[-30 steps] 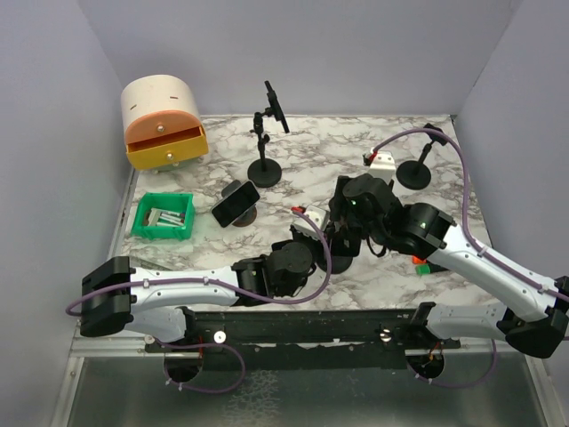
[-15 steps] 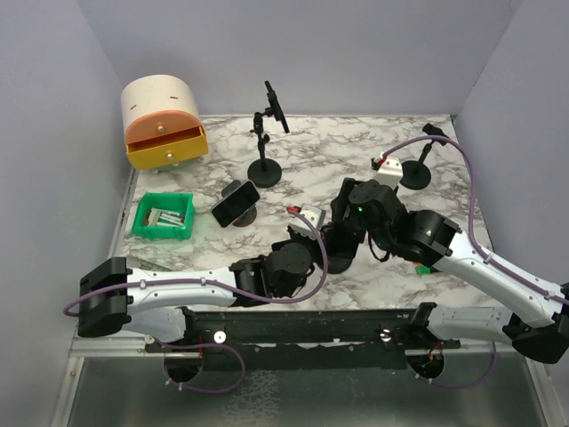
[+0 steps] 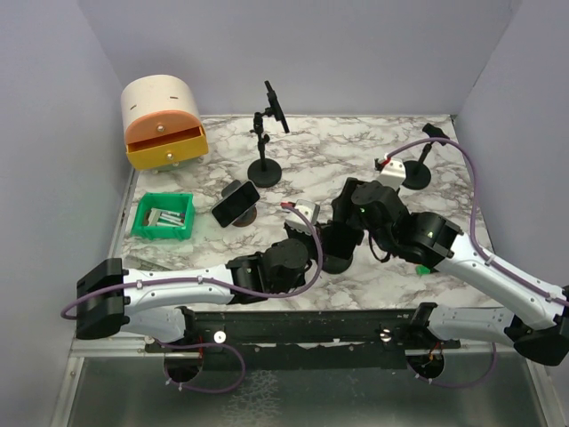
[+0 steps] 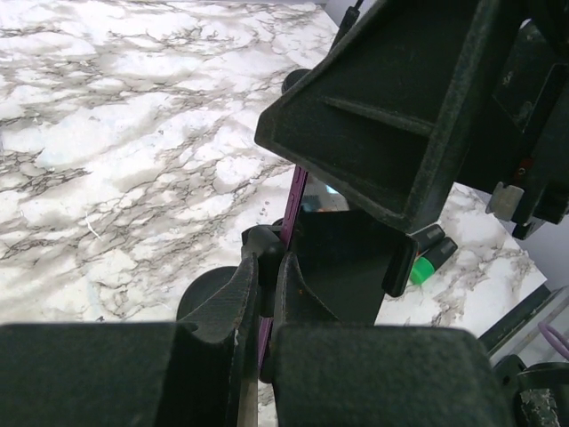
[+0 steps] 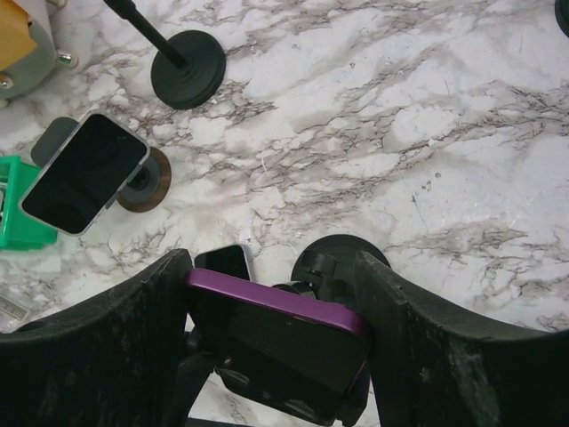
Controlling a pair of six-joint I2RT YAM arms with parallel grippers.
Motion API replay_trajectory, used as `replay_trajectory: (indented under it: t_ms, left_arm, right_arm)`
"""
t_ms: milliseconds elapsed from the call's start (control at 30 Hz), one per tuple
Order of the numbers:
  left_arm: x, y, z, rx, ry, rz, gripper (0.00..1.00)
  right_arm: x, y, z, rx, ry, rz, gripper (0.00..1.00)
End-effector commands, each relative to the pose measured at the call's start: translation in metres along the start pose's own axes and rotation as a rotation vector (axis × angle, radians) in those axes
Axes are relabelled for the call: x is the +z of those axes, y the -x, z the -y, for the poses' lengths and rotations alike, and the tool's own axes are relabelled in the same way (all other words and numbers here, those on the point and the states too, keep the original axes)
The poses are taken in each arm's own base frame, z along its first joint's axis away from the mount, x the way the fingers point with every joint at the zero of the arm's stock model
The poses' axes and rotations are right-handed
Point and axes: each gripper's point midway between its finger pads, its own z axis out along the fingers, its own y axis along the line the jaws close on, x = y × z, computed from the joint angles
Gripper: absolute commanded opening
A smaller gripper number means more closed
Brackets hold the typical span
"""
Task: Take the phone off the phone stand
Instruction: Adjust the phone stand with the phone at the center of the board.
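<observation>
Your robot test booth, like a lab, plain grey walls (image 3: pixel 356 53) on three sides, a marble-look table (image 3: pixel 324 153), left arm (image 3: pixel 178 286) and right arm (image 3: pixel 498 271) bolted to a black rail (image 3: pixel 302 323) in front.

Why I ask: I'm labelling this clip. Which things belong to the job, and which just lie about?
Job: purple-cased phone, black round-based phone stand, right pincer, left pincer.
Lying about: white-cased phone on brown disc stand, tall black clamp stand, green plastic bin, cream-and-orange drawer box.
</observation>
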Motion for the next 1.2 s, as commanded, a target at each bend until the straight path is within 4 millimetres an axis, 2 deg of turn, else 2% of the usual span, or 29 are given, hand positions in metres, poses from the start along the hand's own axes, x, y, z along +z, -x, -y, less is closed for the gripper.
replay_trajectory:
  t_ms: [0, 333, 633, 900, 933, 1033, 1067, 1167]
  left_arm:
    - [0.0, -0.013, -0.1, 0.163, 0.353, -0.022, 0.0]
    - [0.001, -0.018, -0.098, 0.125, 0.328, -0.033, 0.0]
    - [0.009, -0.018, -0.053, 0.061, 0.088, -0.044, 0.0]
    - [0.006, -0.014, -0.037, 0.054, 0.015, -0.037, 0.0]
    - [0.005, -0.013, -0.036, 0.052, 0.009, -0.034, 0.0]
    - [0.004, -0.011, -0.032, 0.051, -0.017, -0.032, 0.0]
    - [0.004, -0.011, -0.03, 0.049, -0.028, -0.034, 0.0]
    - [0.003, -0.013, -0.028, 0.041, -0.042, -0.037, 0.0]
  right_arm:
    - [-0.011, -0.039, 0.058, -0.22, -0.152, -0.128, 0.0]
    - [-0.012, -0.043, 0.055, -0.204, -0.123, -0.134, 0.0]
    - [-0.013, -0.039, 0.031, -0.141, 0.005, -0.12, 0.0]
    - [-0.019, -0.035, 0.018, -0.072, 0.102, -0.093, 0.0]
    - [-0.022, -0.034, 0.015, -0.064, 0.127, -0.087, 0.03]
    - [-0.026, -0.033, 0.011, -0.051, 0.162, -0.089, 0.29]
    - [-0.026, -0.034, 0.01, -0.05, 0.165, -0.094, 0.34]
    - [-0.025, -0.039, 0.012, -0.037, 0.156, -0.106, 0.44]
